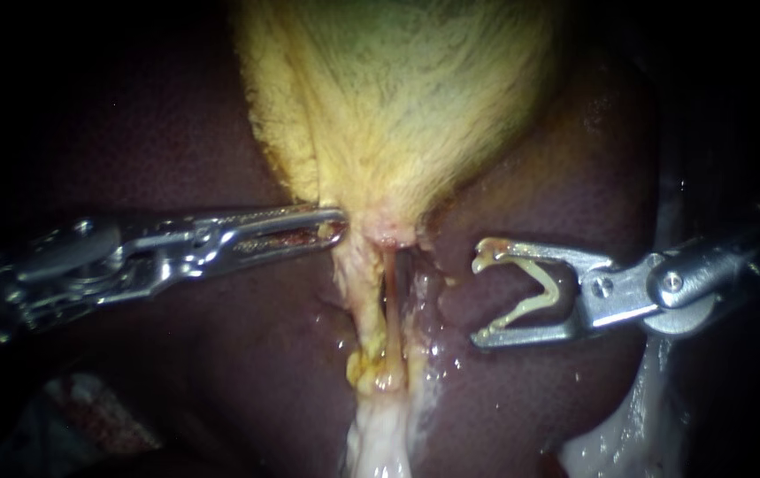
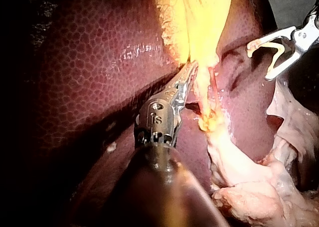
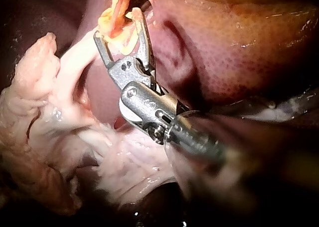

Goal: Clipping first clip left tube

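At the left of the endoscope view, the left tool point(image 1: 337, 226) reaches in level across the dark liver point(image 1: 176, 142). Its jaws lie almost together, pinching the fringe of yellow tissue at the gallbladder's narrow neck. The left wrist view shows the same: the left tool point(image 2: 192, 70) has its tip pressed into that yellow edge, with the honeycomb-patterned liver point(image 2: 89, 62) beside it.

Above and between the two tools, the gallbladder point(image 1: 397, 88) hangs as a broad yellow wedge that tapers downward to the neck; it glows bright in the left wrist view point(image 2: 199, 18). Strands run down from the neck. One is a thin orange-tan tube point(image 1: 390, 310), with a dark slit along its right side and a pale ragged strand point(image 1: 360, 292) just to its left. I cannot tell which of them is the left tube. They end in a yellowish knot, and glistening white tissue point(image 1: 380, 443) lies below it.

Further right, over bare liver, the right tool point(image 1: 477, 299) stands with its jaws wide. They hold a pale V-shaped clip point(image 1: 534, 296), each leg lying against one jaw and the mouth facing the tube. Liver shows between the clip and the tube, so they are apart. From the left wrist camera the right tool point(image 2: 259, 62) and clip point(image 2: 274, 55) sit beyond the neck. From the right wrist camera the right tool point(image 3: 117, 24) points at the orange strand.
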